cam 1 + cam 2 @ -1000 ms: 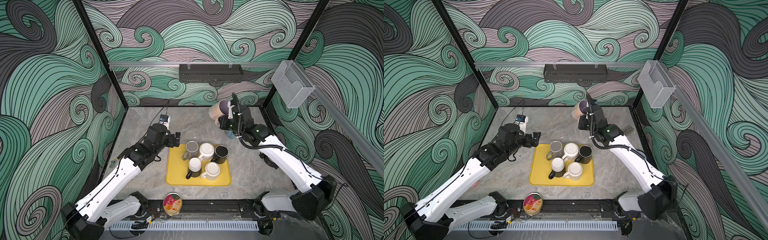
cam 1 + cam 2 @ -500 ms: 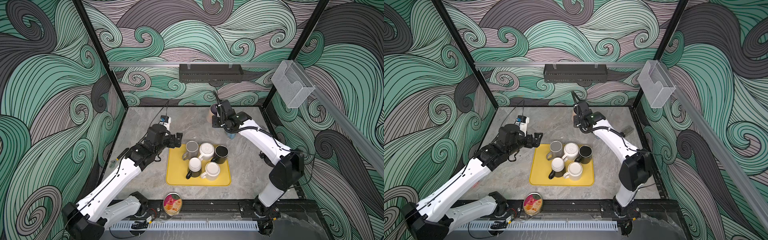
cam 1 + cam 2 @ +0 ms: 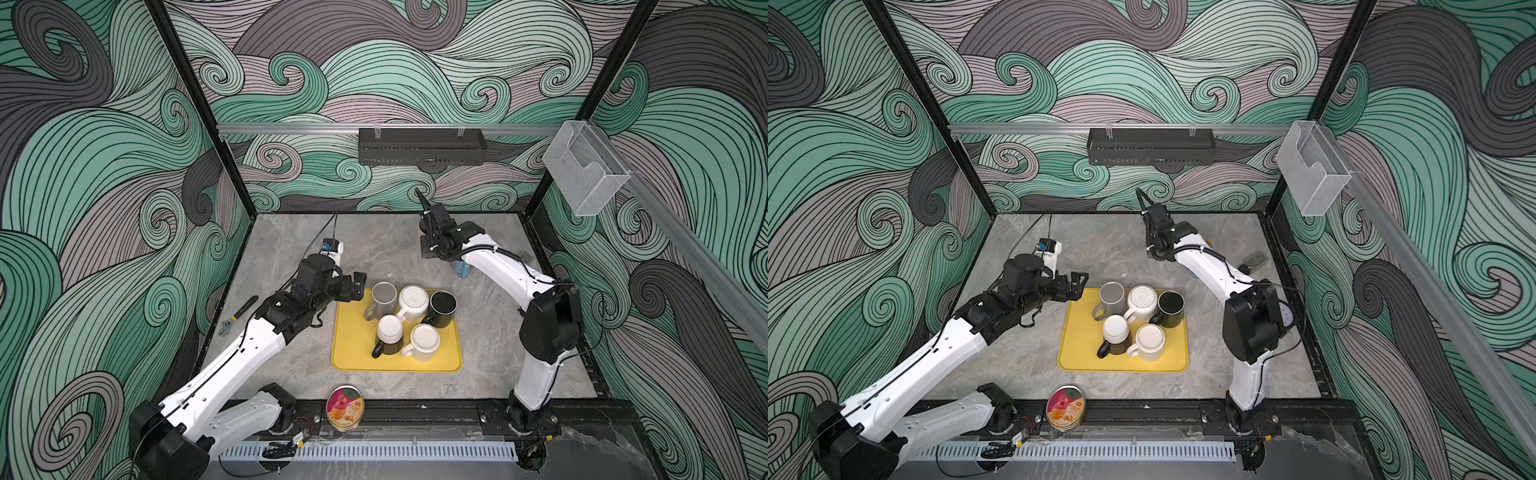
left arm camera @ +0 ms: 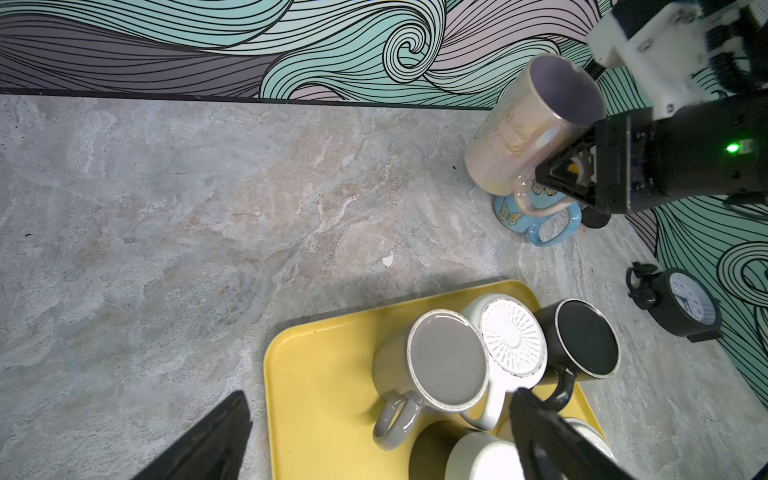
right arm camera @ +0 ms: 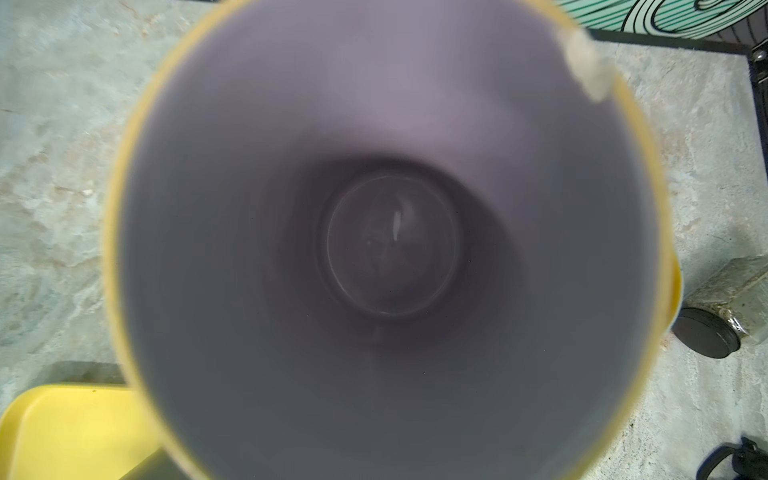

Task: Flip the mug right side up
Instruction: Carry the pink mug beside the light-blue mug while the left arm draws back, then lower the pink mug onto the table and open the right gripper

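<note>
Mug (image 4: 519, 137) lowered, mouth up, right jaws pinching it, left jaws spread

Two robot arms of matching build. In both top views the left arm (image 3: 232, 361) is based at 7 o'clock and the right arm (image 3: 536, 390) at 5 o'clock. Each has smooth white shell links, dotted with small dark screw holes, joined by bulky black joint housings. A thin black cable (image 3: 208, 376) runs along the left arm's white link. A ribbed black conduit (image 3: 494, 249) runs along the right arm. The left gripper (image 3: 358, 286) is black. In the left wrist view, at 2 o'clock, the right gripper (image 4: 579, 141) has a black finger (image 4: 561, 176) shaped like an open triangular frame. A green light (image 4: 733, 147) glows on its black housing.
</note>
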### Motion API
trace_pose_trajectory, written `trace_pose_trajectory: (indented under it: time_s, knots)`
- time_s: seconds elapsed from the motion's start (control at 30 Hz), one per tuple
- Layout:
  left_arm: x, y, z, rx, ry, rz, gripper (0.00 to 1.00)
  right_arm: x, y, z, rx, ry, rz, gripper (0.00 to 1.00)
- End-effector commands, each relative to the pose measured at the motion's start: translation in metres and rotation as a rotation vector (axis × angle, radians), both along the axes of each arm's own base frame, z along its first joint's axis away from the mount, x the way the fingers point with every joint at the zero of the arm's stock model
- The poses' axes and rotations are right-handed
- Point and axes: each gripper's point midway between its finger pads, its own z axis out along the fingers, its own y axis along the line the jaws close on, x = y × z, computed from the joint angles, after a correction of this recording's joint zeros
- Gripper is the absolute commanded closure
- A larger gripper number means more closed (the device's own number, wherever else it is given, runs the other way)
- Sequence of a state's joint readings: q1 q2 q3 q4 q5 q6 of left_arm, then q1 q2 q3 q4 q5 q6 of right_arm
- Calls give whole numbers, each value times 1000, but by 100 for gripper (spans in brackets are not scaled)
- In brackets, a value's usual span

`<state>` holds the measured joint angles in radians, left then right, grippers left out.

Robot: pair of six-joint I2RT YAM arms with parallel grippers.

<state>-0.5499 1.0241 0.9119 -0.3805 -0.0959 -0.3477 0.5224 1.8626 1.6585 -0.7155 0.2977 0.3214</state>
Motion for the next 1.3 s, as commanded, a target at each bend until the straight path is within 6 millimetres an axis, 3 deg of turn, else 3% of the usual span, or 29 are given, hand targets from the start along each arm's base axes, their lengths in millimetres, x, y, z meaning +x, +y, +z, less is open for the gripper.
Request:
trace_pose_trajectory:
  time_s: [0.0, 0.63, 1.27]
  knots:
    - [1, -1, 9, -29, -18, -5, 1, 23, -1, 26, 54, -102, -36, 100]
    - [4, -3, 1, -12, -4, -11, 1, 27, -20, -33, 60, -26, -63, 100]
    - [5, -3, -6, 7, 8, -10, 1, 30, -32, -58, 24, -4, -76, 100]
